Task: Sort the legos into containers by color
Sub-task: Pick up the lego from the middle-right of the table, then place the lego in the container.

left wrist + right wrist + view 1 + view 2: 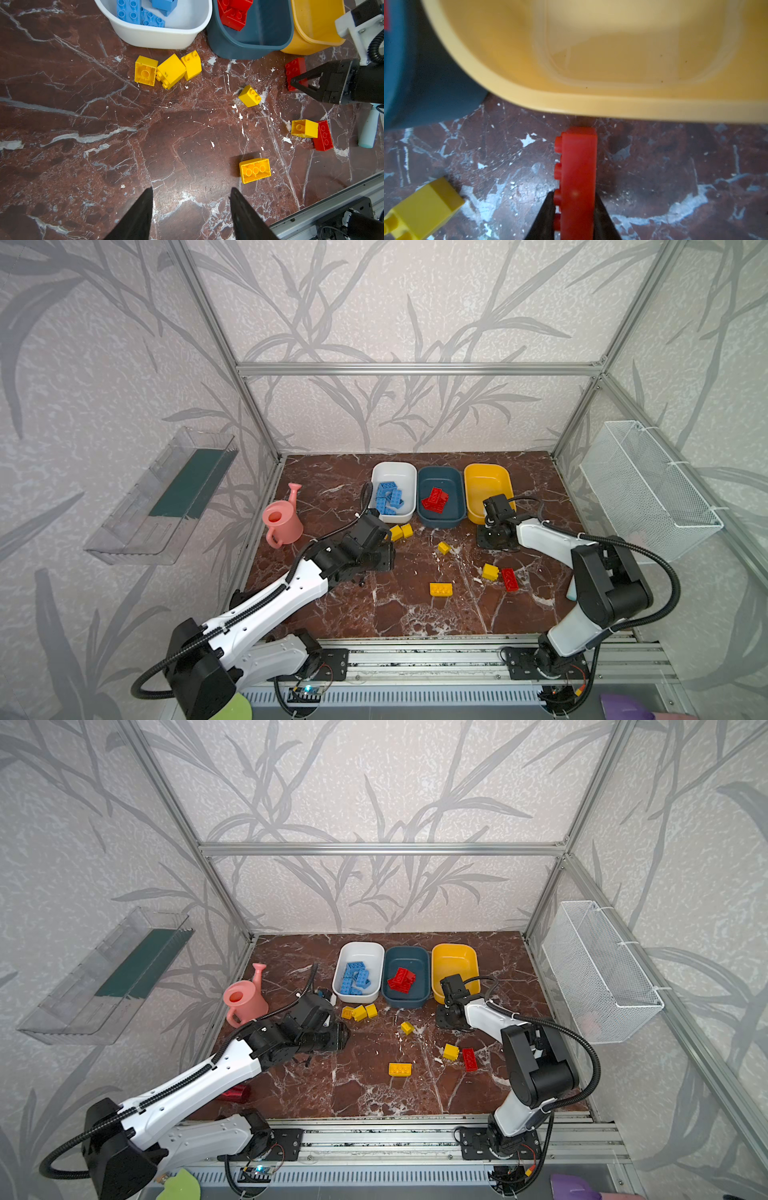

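Blue legos [388, 497] fill the white tub [409, 485], red legos [435, 499] the teal tub [457, 493], the yellow tub [486, 485] is empty; the right gripper [574, 199] pinches a red lego [577, 162] on its near side, the left gripper [191, 193] is spread, and yellow legos [440, 589] lie unsorted on the desk [374, 614].

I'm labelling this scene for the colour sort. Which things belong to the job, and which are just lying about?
Job: blue legos, red legos, loose yellow legos, red brick in the right gripper, white tub, teal tub, yellow tub.
Lying about: pink watering can, wire mesh basket, clear wall tray.
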`<state>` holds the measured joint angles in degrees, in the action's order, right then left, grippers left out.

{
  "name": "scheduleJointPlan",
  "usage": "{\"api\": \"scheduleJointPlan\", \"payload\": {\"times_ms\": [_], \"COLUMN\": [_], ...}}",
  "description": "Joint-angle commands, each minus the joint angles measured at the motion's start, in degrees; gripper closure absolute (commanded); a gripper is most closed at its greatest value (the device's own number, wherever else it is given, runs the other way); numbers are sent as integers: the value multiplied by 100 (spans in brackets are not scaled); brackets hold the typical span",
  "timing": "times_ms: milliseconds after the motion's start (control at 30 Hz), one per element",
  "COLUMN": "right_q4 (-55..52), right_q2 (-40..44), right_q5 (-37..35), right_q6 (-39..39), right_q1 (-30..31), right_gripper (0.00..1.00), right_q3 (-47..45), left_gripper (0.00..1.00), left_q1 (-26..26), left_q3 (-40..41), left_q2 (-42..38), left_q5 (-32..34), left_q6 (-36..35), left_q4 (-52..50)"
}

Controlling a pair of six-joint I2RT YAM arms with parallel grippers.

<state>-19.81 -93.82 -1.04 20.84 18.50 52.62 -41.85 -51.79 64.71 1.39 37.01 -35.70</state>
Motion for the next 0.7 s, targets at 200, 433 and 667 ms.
{"api": "scheduleJointPlan", "payload": {"times_ms": [200, 433, 667], "right_q4": [-652, -937, -937], "right_q2": [1320, 1233, 337], "right_q5": [306, 625, 754], "right_q6": [-73, -44, -128], "right_q1": [423, 526, 571], "right_gripper": [79, 79, 79], "right_q3": [56, 753, 1722], "left_gripper": [40, 40, 33], "left_q1": [1, 0, 1], "left_q3": [425, 572, 817], "left_q2": [303, 420, 370], "left_q5": [-34, 178, 321], "left_q6": [44, -55, -36], "left_q4": [703, 920, 1152]}}
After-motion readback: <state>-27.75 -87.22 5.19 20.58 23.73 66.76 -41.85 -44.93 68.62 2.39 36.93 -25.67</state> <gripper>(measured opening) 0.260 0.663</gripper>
